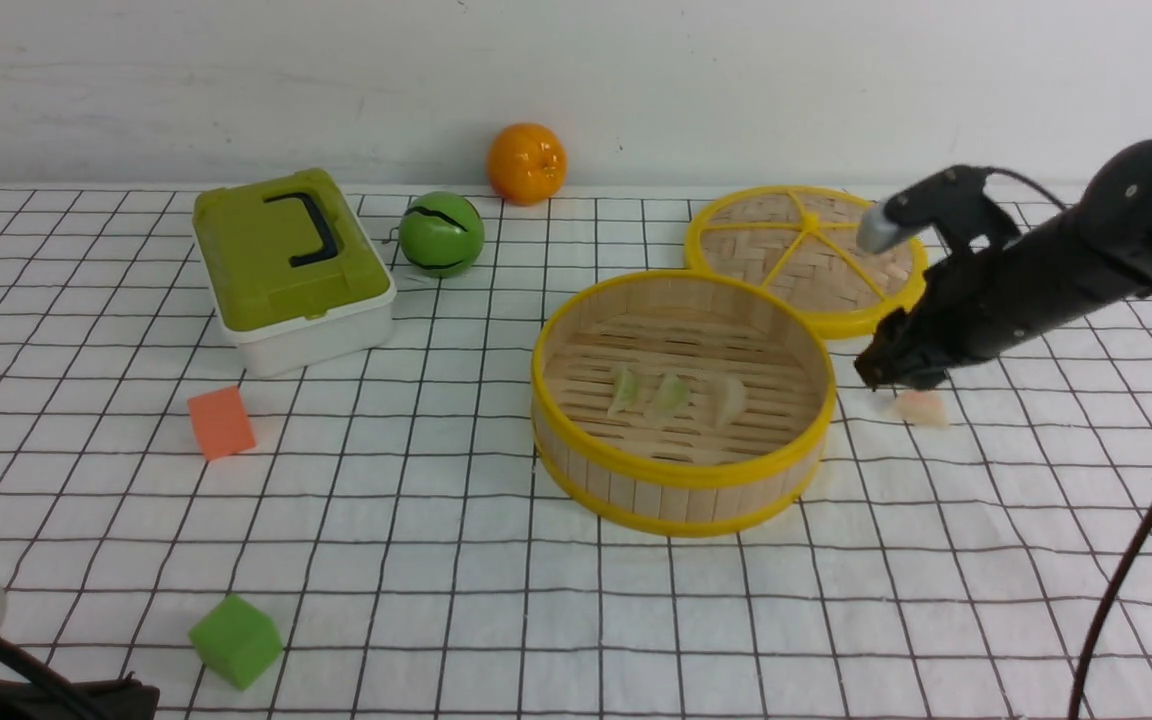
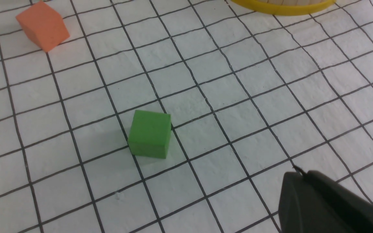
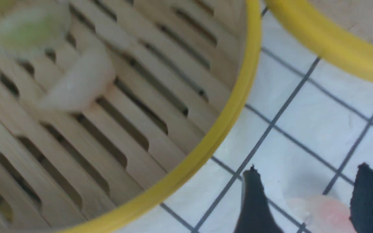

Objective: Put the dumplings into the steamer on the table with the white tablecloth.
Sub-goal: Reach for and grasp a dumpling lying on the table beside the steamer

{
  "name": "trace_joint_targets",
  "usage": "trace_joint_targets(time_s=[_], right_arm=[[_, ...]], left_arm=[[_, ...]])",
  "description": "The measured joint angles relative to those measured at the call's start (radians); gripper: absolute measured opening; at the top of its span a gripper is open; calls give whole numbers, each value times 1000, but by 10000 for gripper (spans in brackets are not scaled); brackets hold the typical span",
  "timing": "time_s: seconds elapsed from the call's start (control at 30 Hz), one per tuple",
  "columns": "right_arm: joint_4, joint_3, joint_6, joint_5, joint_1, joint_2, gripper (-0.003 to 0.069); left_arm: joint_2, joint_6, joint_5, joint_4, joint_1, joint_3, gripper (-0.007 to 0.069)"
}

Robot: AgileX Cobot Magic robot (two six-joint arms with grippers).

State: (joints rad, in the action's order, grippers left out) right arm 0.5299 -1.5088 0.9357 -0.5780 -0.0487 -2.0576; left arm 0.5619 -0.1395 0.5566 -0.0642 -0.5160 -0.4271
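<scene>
The fingers [image 3: 254, 200] of the right gripper [image 3: 308, 171] stand wide apart above 1 pink dumpling [image 3: 327, 212], which lies loose on the white tablecloth [image 1: 436, 560], just beside the right wall of the steamer [image 1: 678, 478]. Inside the steamer the other 3 dumplings [image 1: 671, 393] rest on the slatted floor, 2 green and 1 whitish. The left gripper [image 2: 306, 191] is closed and holds nothing, near the green cube [image 2: 150, 133].

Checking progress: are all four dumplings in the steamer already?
No, only three dumplings lie inside the steamer; a pinkish dumpling sits on the tablecloth outside it.
</scene>
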Motion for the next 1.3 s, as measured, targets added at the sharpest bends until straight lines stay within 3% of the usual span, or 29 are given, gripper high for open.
trace_joint_targets(time_s=[0.13, 0.47, 0.73, 0.93, 1.17, 1.27, 1.3], right_arm=[[-37, 0, 74, 27, -1, -46, 370], [-107, -3, 87, 125, -1, -58, 304], [-108, -9, 84, 106, -1, -24, 313], [-116, -9, 37, 94, 25, -39, 360], [-122, -9, -77, 66, 68, -76, 361], [-114, -15, -106, 48, 69, -85, 333], [-109, -18, -121, 37, 69, -87, 273]], left_arm=[[0, 0, -30, -9, 0, 28, -13], [0, 0, -95, -34, 0, 97, -13], [0, -1, -107, -35, 0, 97, -12], [0, -1, -111, -42, 0, 97, -11], [0, -1, -113, -46, 0, 97, -11], [0, -1, -113, -46, 0, 97, -11], [0, -1, -114, -46, 0, 97, -11]])
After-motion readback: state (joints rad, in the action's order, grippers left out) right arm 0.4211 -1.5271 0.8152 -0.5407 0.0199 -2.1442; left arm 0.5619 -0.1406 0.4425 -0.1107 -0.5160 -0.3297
